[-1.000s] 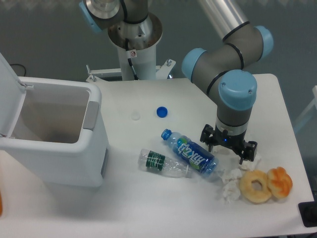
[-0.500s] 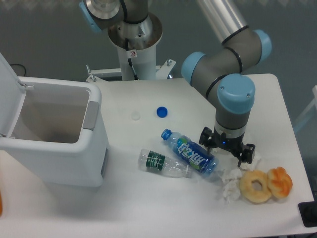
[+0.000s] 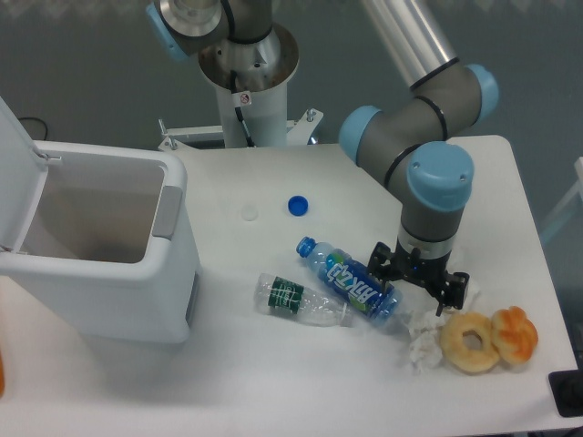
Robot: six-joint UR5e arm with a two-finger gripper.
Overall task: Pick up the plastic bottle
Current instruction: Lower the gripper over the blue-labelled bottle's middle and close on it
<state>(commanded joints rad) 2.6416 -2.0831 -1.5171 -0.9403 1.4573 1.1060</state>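
The plastic bottle (image 3: 351,280) lies on its side on the white table (image 3: 273,191), blue cap pointing up-left, blue label with white lettering facing up. My gripper (image 3: 418,283) hangs just right of the bottle's base, low over the table, fingers spread open with nothing between them. Its left finger (image 3: 377,265) is close to the bottle's lower end.
A crushed clear bottle with a green label (image 3: 301,299) lies touching the blue bottle's left side. Crumpled white paper (image 3: 421,339) and a bagel-like ring and a bread roll sit right of the gripper. A loose blue cap (image 3: 297,205), a white cap (image 3: 249,212) and an open white bin (image 3: 91,241) are to the left.
The gripper has lowered slightly and shifted a little toward the bottle's base. The bottle has not moved.
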